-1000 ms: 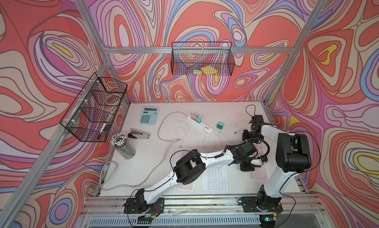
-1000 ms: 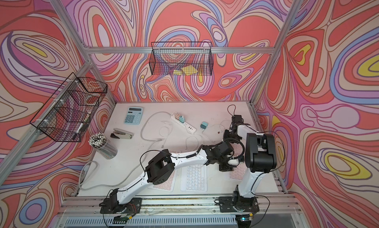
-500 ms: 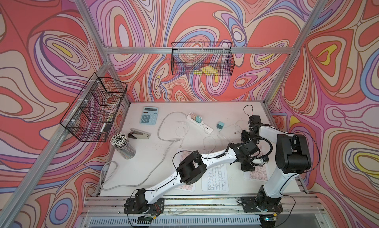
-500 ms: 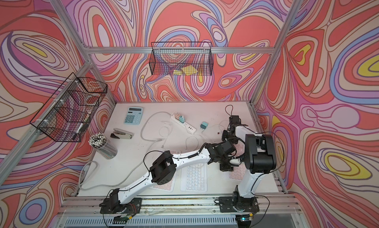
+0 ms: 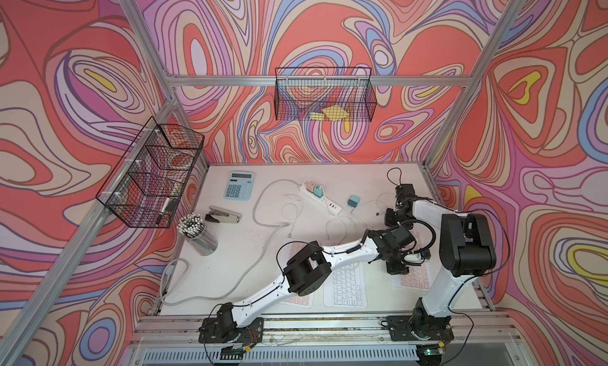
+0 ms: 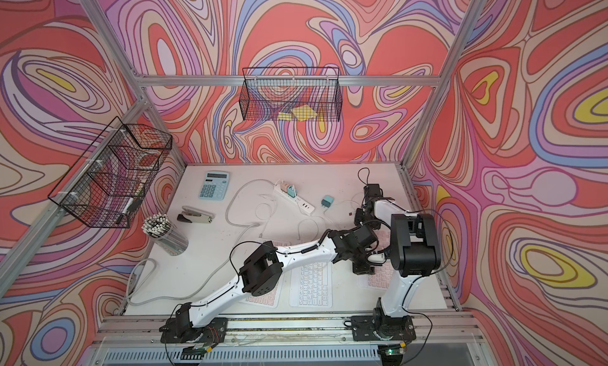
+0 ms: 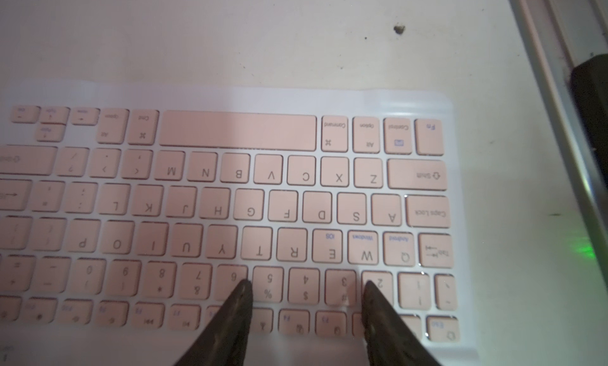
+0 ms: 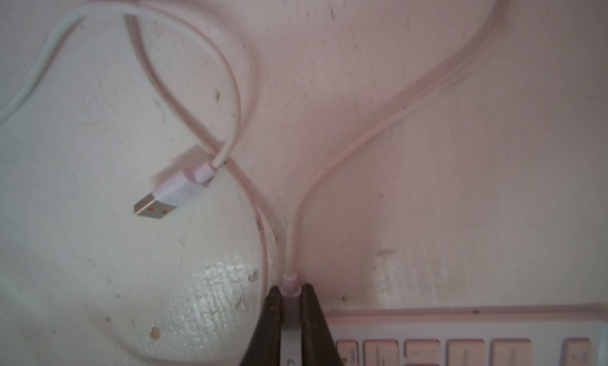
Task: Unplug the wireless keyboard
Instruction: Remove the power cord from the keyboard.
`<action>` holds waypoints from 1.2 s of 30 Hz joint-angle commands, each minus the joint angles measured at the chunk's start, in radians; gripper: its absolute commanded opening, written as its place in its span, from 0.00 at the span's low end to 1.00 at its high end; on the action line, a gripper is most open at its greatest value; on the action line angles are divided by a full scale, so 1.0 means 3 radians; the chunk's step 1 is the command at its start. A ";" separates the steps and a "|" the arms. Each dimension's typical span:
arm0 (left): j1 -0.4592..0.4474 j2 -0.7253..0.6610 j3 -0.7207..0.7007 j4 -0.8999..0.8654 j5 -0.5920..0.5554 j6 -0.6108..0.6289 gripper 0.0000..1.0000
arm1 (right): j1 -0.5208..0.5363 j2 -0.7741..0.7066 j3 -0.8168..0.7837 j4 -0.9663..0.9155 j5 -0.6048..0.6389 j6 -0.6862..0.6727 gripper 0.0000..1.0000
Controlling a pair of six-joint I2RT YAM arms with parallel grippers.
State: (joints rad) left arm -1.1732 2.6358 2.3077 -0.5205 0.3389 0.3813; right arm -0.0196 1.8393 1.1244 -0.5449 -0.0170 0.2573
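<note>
- At about four o'clock on the table (image 5: pixel 230 242), near the front rail, lies the pink wireless keyboard (image 7: pixel 237 183).
- The left gripper (image 7: pixel 306 283) stands over its number row, jaws half-spread with nothing between them. Whether the tips press the keys cannot be told, but it looks placed to brace the board.
- At the keyboard's far edge, the right gripper (image 8: pixel 291 288) is pinched tight on the small pink plug (image 8: pixel 291 278), which appears seated in its port.
- The cable (image 8: pixel 362 140) trails off toward twelve o'clock, and a loose USB plug (image 8: pixel 167 193) lies on the table nearby.
- The step in hand is the pull. The next move likely calls for a straight draw toward twelve o'clock, in line with the port, while the keyboard is held down.
</note>
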 commanded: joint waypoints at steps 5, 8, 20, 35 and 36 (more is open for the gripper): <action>-0.0001 0.0152 -0.0185 -0.0377 0.0071 -0.0022 0.54 | -0.0001 0.0373 0.0100 0.0206 0.0164 0.0437 0.02; 0.0005 0.0142 -0.0213 -0.0377 0.0083 -0.0013 0.54 | -0.0001 0.0388 0.0106 0.0282 0.0198 0.0479 0.02; 0.0030 0.0162 -0.0202 -0.0354 0.0110 -0.0065 0.54 | 0.0121 0.0503 0.0385 0.0284 0.0196 -0.0005 0.03; 0.0054 0.0125 -0.0231 -0.0283 0.0093 -0.0141 0.54 | 0.0068 0.0454 0.0469 0.0197 0.0427 0.0544 0.05; 0.0063 0.0101 -0.0253 -0.0244 0.0092 -0.0172 0.55 | 0.0029 0.0433 0.0484 0.0188 0.0446 0.0520 0.05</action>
State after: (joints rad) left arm -1.1492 2.6343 2.2875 -0.4709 0.3389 0.3584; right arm 0.0082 1.9602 1.2709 -0.4793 0.0616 0.4129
